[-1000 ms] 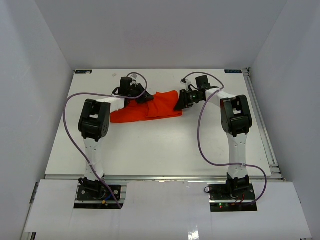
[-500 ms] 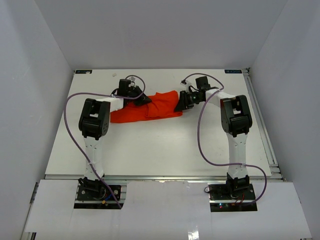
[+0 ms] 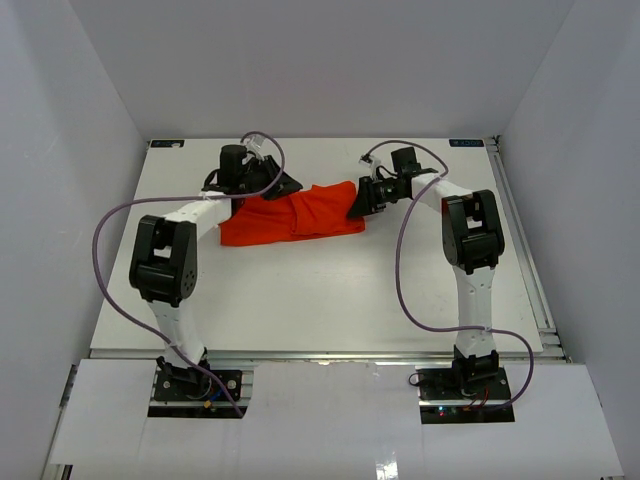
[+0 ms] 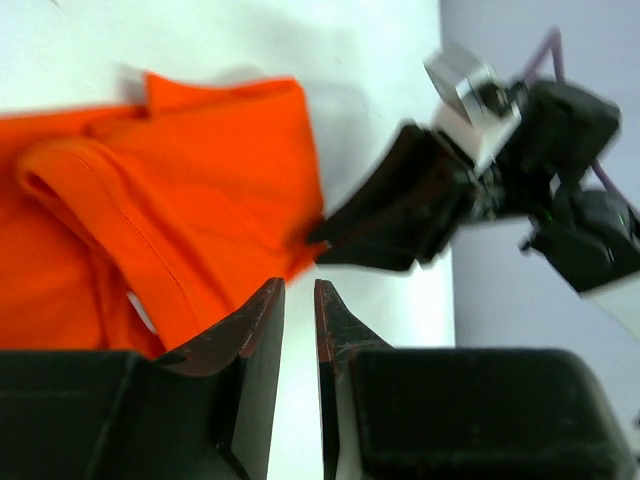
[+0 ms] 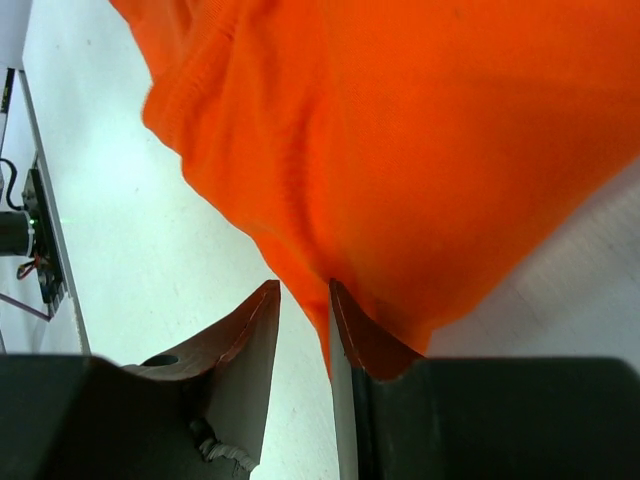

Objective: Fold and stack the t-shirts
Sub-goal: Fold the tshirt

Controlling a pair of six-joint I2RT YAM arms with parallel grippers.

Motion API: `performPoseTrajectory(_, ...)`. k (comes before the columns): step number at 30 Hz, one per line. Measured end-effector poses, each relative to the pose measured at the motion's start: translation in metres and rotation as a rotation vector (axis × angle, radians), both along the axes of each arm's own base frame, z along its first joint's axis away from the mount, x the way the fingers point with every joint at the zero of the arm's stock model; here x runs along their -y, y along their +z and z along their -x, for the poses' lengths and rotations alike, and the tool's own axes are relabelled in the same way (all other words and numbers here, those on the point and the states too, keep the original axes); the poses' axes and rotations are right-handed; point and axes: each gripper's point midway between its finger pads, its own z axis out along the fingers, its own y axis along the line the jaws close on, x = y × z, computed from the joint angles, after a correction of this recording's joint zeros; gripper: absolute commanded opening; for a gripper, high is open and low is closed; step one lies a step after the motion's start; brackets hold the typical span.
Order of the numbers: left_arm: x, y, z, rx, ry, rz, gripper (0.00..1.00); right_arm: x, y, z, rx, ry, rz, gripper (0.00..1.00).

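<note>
Two arms reach up the white table [image 3: 300,300]. At upper centre of the overhead view, the orange-red t-shirt [image 3: 300,218] lies rumpled. At its right edge sits the right gripper [image 3: 354,210], fingers nearly together; whether they pinch cloth cannot be told. Farther back, at the shirt's upper left edge, the left gripper [image 3: 288,185] is slightly open and empty.

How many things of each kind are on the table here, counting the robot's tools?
orange-red t-shirt: 1
tools: 2 (left tool, right tool)
Total: 3
</note>
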Motion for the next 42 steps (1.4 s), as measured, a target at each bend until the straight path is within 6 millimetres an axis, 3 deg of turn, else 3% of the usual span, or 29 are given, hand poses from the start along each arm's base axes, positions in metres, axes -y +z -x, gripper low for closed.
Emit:
performPoseTrajectory(4,0.008,0.004,0.034,-0.004,-0.071,0.037,0.3,-0.004,0.019,-0.008,0.04,0.022,-0.03,0.33)
performPoseTrajectory(9,0.03,-0.03,0.065,-0.1,-0.149,0.048,0.3,-0.01,0.056,-0.034,0.11,-0.004,-0.074,0.33)
performPoseTrajectory(13,0.044,-0.048,0.076,-0.143,-0.186,0.045,0.29,-0.017,0.071,-0.066,0.143,-0.041,-0.114,0.33)
performPoseTrajectory(16,0.046,-0.06,0.076,-0.162,-0.188,0.038,0.29,-0.021,0.056,-0.079,0.115,-0.065,-0.123,0.34)
performPoseTrajectory(20,0.043,-0.077,0.076,-0.193,-0.178,0.02,0.29,-0.021,0.018,-0.079,0.009,-0.099,-0.103,0.34)
performPoseTrajectory(24,0.04,-0.092,0.075,-0.217,-0.167,-0.001,0.28,-0.02,-0.004,-0.079,-0.056,-0.129,-0.086,0.34)
performPoseTrajectory(33,0.016,-0.122,0.085,-0.283,-0.126,-0.036,0.27,-0.014,-0.011,-0.088,-0.063,-0.19,-0.063,0.34)
performPoseTrajectory(42,0.008,-0.121,0.085,-0.274,-0.119,-0.039,0.27,-0.009,-0.01,-0.09,-0.056,-0.188,-0.071,0.35)
